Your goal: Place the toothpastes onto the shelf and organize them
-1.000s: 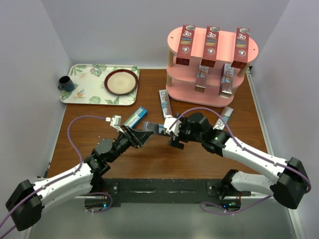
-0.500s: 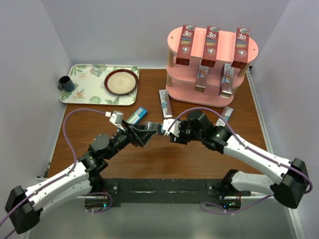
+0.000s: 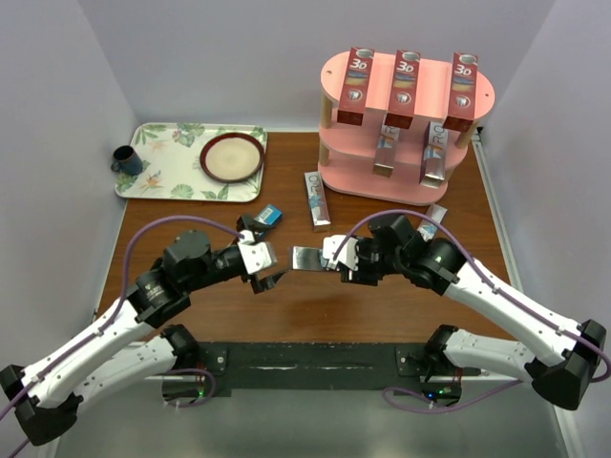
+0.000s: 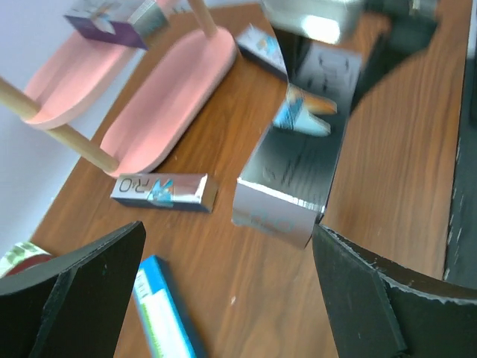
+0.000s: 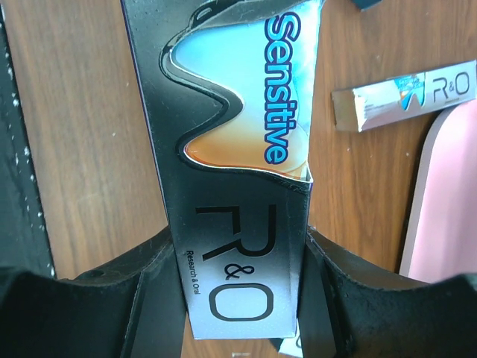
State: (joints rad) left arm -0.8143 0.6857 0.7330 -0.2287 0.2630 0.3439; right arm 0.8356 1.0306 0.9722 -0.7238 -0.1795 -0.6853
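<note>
Pulled back, our left tool (image 3: 260, 256) gapes wide; our right tool (image 3: 336, 260) clamps the silver carton (image 3: 307, 258) by one end, so it may swivel and clip the shelf (image 3: 432, 86).

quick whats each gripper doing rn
left gripper: open, holding nothing
right gripper: shut on the silver toothpaste carton

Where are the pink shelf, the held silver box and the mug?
pink shelf (image 3: 434, 91): top view, bare top board.
silver box (image 3: 307, 259): top view, its free end.
mug (image 3: 125, 159): top view, its body.
</note>
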